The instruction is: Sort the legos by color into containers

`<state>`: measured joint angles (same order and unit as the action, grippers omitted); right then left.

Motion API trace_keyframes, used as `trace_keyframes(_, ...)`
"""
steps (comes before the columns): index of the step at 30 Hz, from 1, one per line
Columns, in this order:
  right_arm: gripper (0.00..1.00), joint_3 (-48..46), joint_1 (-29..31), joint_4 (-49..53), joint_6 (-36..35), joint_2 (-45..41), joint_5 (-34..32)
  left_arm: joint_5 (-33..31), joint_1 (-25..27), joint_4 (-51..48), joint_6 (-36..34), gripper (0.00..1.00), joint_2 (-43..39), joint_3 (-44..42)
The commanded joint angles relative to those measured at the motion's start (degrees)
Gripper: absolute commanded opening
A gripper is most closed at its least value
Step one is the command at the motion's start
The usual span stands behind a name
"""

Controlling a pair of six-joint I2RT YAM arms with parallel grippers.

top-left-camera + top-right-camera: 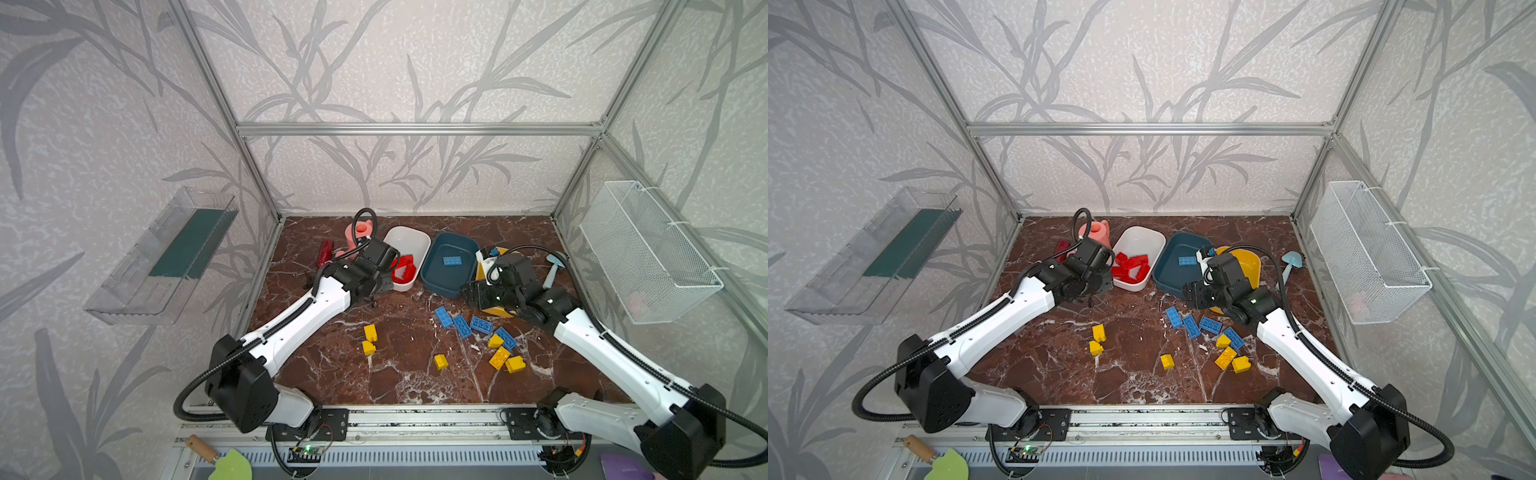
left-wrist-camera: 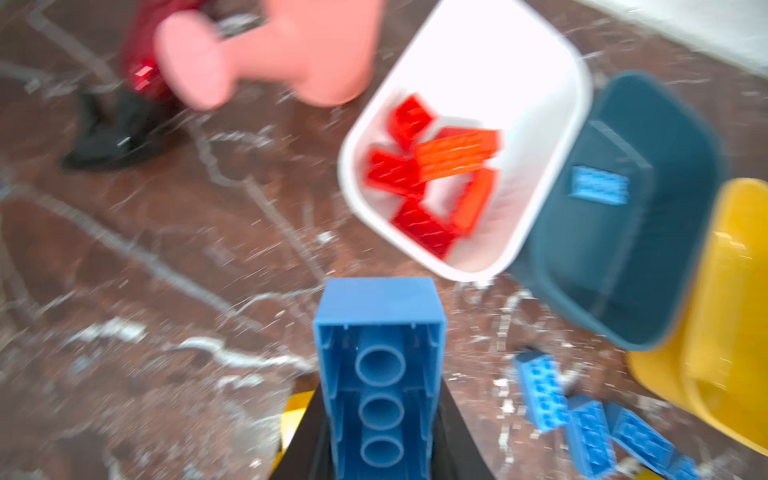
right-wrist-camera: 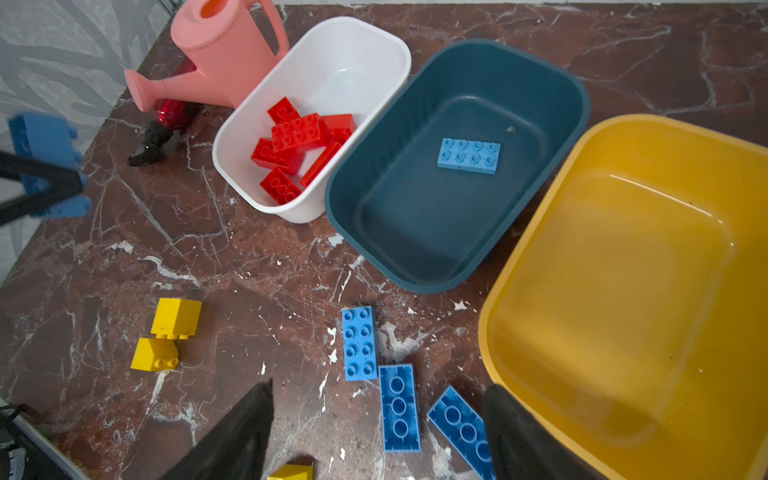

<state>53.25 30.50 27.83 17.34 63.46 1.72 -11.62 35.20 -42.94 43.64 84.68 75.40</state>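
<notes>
My left gripper [image 2: 379, 386] is shut on a blue lego [image 2: 380, 353], held up off the marble floor in front of the white container [image 3: 357, 37]. That container holds several red legos [image 3: 297, 137]. The dark teal container [image 3: 436, 232] beside it has one flat blue lego [image 3: 468, 156] inside. To its right the yellow container [image 3: 623, 291] has nothing showing in it. My right gripper [image 3: 380, 384] hangs open over several loose blue legos [image 1: 462, 326] on the floor. Yellow legos [image 1: 370, 332] lie scattered left, middle and right [image 1: 499, 357].
A pink watering can [image 3: 224, 50] and a dark red tool [image 3: 166, 120] sit behind and left of the white container. A light blue shovel [image 1: 552, 270] lies at the far right. A wire basket [image 1: 648, 253] and a clear tray [image 1: 166, 257] hang on the side walls.
</notes>
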Motion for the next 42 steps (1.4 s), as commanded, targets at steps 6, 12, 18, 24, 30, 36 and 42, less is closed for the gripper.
trace_keyframes(6, 0.77, -6.5, 0.3, 5.9, 0.7, -6.8, -4.3, 13.6, 2.5, 0.9, -7.2, 0.16, 18.9, 20.0)
trace_keyframes(12, 0.77, -9.3, 1.5, 5.6, 2.1, -7.0, -4.3, 17.1, 4.4, -3.8, -9.3, 0.16, 35.0, 39.5)
trace_keyframes(18, 0.77, -9.6, 5.8, 4.9, 2.4, -4.3, -6.3, 17.5, 4.4, -9.3, -10.7, 0.16, 47.5, 53.3)
trace_keyframes(24, 0.81, -9.6, 7.9, 4.0, 1.8, -3.1, -5.8, 17.7, 4.4, -10.3, -11.4, 0.48, 51.5, 57.3)
trace_keyframes(30, 0.88, -8.6, 12.7, 1.8, -1.1, 0.7, -4.2, 15.4, 4.3, -10.0, -11.8, 0.68, 46.4, 55.0)
trace_keyframes(36, 0.89, -6.3, 12.8, -3.1, -2.5, 8.2, -0.6, 14.5, 4.2, -2.0, -10.0, 0.94, 29.3, 37.7)
trace_keyframes(42, 0.88, -0.5, 12.9, -4.6, -3.5, 17.8, -1.1, 10.3, 4.1, 3.3, -8.4, 0.97, 11.1, 16.9)
